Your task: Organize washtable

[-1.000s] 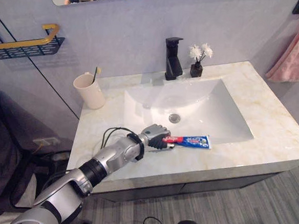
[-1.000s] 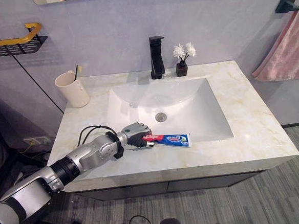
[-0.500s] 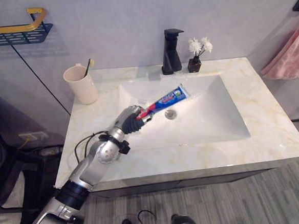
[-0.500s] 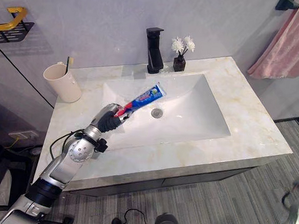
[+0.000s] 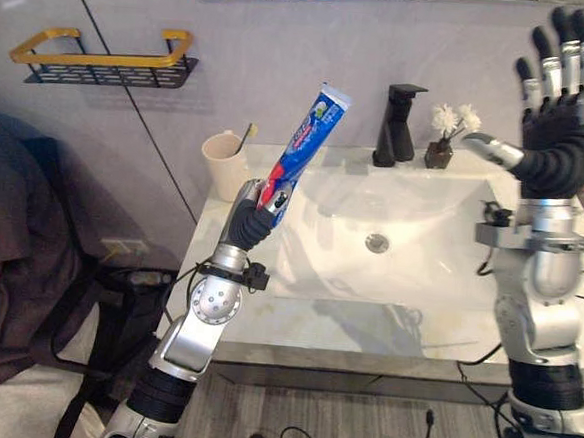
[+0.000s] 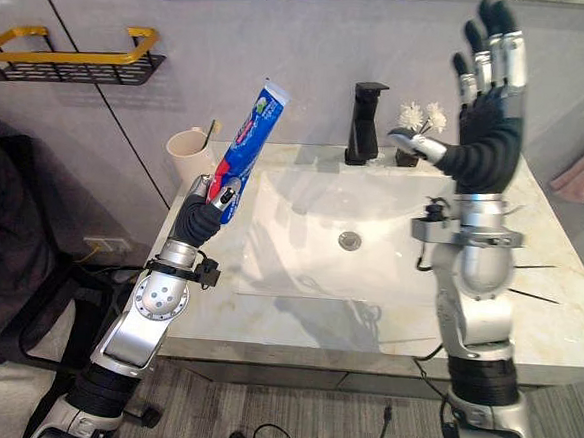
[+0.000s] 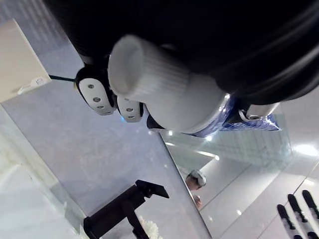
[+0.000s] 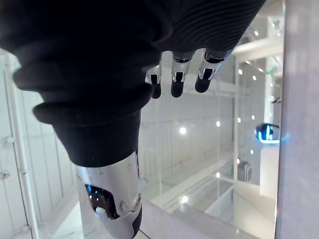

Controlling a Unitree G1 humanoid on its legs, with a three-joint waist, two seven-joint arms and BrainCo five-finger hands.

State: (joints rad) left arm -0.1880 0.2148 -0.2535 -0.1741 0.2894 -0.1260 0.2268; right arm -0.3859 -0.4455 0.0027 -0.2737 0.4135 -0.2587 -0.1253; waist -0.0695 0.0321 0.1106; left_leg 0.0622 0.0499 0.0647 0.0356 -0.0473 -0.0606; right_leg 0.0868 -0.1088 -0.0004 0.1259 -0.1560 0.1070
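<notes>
Left eye view: the left robot hand [image 5: 249, 219] is gripping the blue-and-red plastic toothpaste tube [image 5: 305, 145], lifting it off the pale marble counter [image 5: 305, 320], likely heading for the right hand. The right robot hand [image 5: 556, 147] is rising, fingers spread.

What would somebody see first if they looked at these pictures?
Probably the blue toothpaste tube, held up high and tilted in the robot's left hand, over the washtable's left end. Next, the right hand, raised open with straight fingers pointing up, above the right part of the white sink.
</notes>
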